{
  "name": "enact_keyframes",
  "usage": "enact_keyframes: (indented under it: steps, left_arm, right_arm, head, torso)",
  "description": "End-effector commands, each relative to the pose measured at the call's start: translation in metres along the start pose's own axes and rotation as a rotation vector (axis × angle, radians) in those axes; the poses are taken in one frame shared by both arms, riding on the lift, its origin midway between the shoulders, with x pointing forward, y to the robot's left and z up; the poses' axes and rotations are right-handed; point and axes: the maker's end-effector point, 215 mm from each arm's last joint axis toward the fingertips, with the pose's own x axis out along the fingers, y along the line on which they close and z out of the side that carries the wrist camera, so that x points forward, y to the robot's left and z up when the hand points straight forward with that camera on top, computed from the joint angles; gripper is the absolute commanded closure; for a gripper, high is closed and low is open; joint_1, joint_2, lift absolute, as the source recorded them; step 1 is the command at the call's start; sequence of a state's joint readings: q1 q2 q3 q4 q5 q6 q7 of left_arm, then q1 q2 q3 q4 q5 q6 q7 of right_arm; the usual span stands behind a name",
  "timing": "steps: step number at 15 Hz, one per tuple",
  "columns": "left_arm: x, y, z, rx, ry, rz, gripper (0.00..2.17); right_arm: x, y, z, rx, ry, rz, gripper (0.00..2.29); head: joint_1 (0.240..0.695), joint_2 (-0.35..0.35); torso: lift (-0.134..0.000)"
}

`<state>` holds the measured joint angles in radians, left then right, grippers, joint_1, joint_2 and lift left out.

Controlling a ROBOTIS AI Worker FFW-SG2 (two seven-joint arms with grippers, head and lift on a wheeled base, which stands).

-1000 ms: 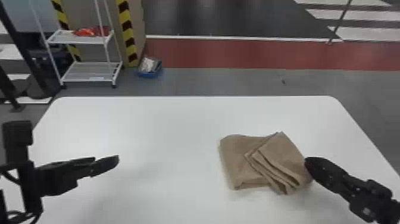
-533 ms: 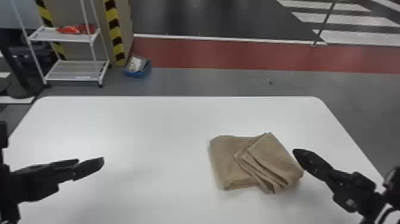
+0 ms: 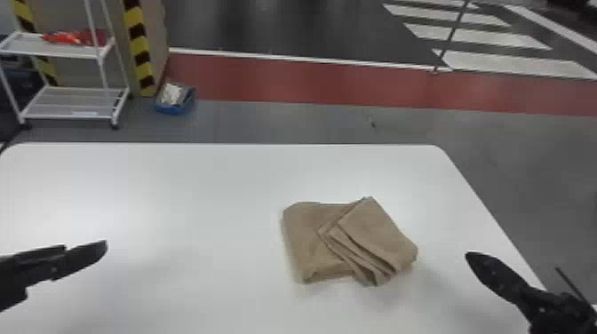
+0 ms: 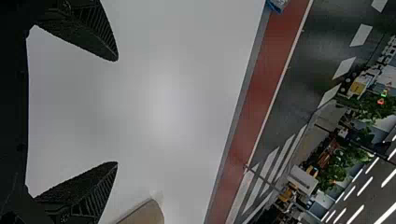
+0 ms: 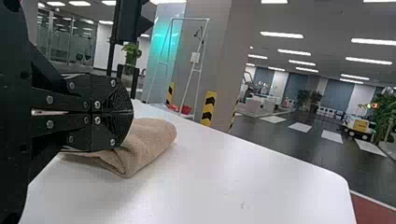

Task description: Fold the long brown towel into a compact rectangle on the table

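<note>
"Brown, of cloth: entered as the towel (image 3: 306, 240), right of centre in the head view's lower half, flat on the white table (image 3: 177, 182). Folded how?"

"Folded to a compact bundle, outline skewed rather than square. Also noted: a layered flap (image 3: 371, 231) slantwise across the right part, with several stacked edges fanned toward the bottom of the frame."

"And the left gripper (image 3: 101, 251)?"

"Recorded at lower left, well apart from the towel. Released, with fingers (image 4: 95, 37) spread wide in its own wrist view."

"Right gripper (image 3: 471, 256), likewise?"

"Logged at lower right, near the towel but apart from it. Clenched on itself, finger against finger, with the cloth just beyond in the right wrist view."

"Surroundings?"

"At upper left, a white rack (image 3: 26, 44) with red items (image 3: 66, 37) on a shelf. Just beside, on the floor, a blue box (image 3: 171, 109). Across the upper part, a red strip (image 3: 311, 84) of flooring."
</note>
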<state>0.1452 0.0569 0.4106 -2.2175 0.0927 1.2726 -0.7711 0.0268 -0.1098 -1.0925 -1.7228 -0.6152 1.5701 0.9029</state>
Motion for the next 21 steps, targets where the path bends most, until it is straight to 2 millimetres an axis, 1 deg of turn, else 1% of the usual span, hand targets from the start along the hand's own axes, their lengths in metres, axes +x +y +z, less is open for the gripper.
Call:
enact_keyframes:
  steps: [1, 3, 5, 6, 8, 9, 11, 12, 14, 16, 17, 19, 20, 21]
  left_arm:
    - [0.002, -0.004, -0.001, 0.001, 0.002, -0.011, 0.09]
    - [-0.001, -0.002, -0.003, -0.001, 0.003, -0.006, 0.09]
    - [-0.008, 0.003, -0.006, -0.012, 0.001, 0.0, 0.09]
    - [-0.01, 0.005, -0.006, -0.015, -0.001, 0.001, 0.09]
    - [-0.011, 0.006, -0.008, -0.017, 0.001, 0.002, 0.09]
    - [-0.011, 0.006, -0.009, -0.016, 0.001, 0.003, 0.09]
    - [-0.012, 0.006, -0.011, -0.017, 0.004, 0.004, 0.09]
    - [-0.013, 0.006, -0.013, -0.019, 0.009, 0.005, 0.09]
    - [-0.016, 0.006, -0.016, -0.018, 0.01, 0.006, 0.09]
    - [-0.019, 0.006, -0.012, -0.013, 0.001, 0.008, 0.09]
    - [-0.019, 0.007, -0.012, -0.012, 0.001, 0.01, 0.09]
    - [-0.023, 0.006, -0.008, -0.013, -0.011, 0.002, 0.09]
    - [-0.024, 0.005, -0.006, -0.012, -0.015, 0.001, 0.09]
    - [-0.025, 0.004, -0.005, -0.01, -0.017, -0.002, 0.09]
  right_arm:
    - [0.006, -0.003, -0.006, -0.003, 0.025, -0.016, 1.95]
    - [0.03, -0.006, -0.019, -0.011, 0.077, -0.037, 1.95]
    - [0.054, -0.011, -0.036, -0.029, 0.13, -0.062, 1.95]
    - [0.066, -0.011, -0.045, -0.042, 0.143, -0.056, 1.95]
    - [0.091, -0.008, -0.068, -0.052, 0.184, -0.044, 1.95]
    - [0.101, -0.006, -0.08, -0.053, 0.213, -0.041, 1.95]
    - [0.118, -0.003, -0.095, -0.071, 0.243, -0.037, 1.95]
    - [0.125, -0.001, -0.099, -0.088, 0.256, -0.041, 1.95]
    - [0.137, -0.001, -0.103, -0.126, 0.277, -0.049, 1.95]
    - [0.135, 0.002, -0.101, -0.119, 0.269, -0.039, 1.95]
    - [0.129, 0.006, -0.096, -0.094, 0.254, -0.021, 1.95]
    - [0.108, 0.027, -0.084, -0.045, 0.221, 0.032, 1.95]
    - [0.097, 0.033, -0.073, -0.041, 0.189, 0.051, 1.95]
    - [0.084, 0.03, -0.059, -0.05, 0.155, 0.036, 1.95]
  head:
    - [0.695, -0.21]
    - [0.695, -0.211]
    - [0.695, -0.195]
    - [0.695, -0.163]
    - [0.695, -0.125]
    - [0.695, -0.108]
    - [0.695, -0.072]
    - [0.695, -0.038]
    - [0.695, -0.016]
    - [0.695, -0.001]
    - [0.695, 0.008]
    - [0.695, 0.006]
    - [0.695, 0.0]
    - [0.695, -0.005]
  torso:
    - [-0.125]
    - [-0.125]
    - [-0.125]
    - [-0.125]
    - [-0.125]
    - [-0.125]
    - [-0.125]
    - [-0.125]
    - [-0.125]
    - [-0.125]
    - [-0.125]
    - [-0.125]
    - [-0.125]
    - [-0.125]
